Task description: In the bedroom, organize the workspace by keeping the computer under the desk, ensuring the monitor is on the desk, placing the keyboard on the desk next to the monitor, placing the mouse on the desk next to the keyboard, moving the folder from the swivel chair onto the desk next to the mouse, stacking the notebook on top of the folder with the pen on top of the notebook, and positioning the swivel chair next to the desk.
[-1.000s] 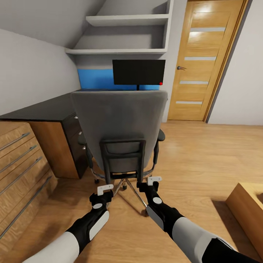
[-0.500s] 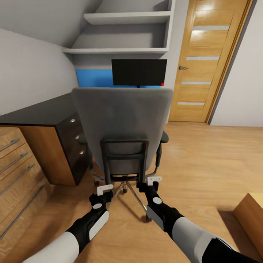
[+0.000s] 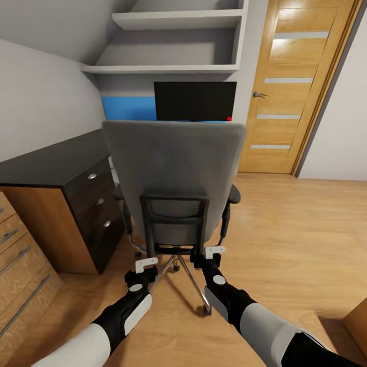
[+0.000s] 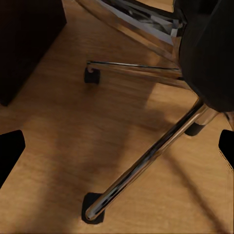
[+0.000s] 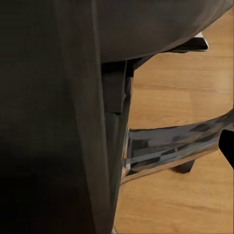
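Swivel chair point(image 3: 173, 178) just ahead of both pincers, left pincer point(image 3: 148, 264) and right pincer point(image 3: 214, 252) spread, monitor point(image 3: 195, 100) on counter point(image 3: 56, 163) beyond.

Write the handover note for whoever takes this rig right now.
Left gripper and right gripper: both low behind the swivel chair, holding nothing visible; open or shut cannot be told.
The chair stands with its back to the robot, facing the desk. The monitor is on the desk, beyond the chair.
The chair back hides its seat, so the folder cannot be confirmed.
Done: monitor on desk.
Left: everything else, as far as these views tell.
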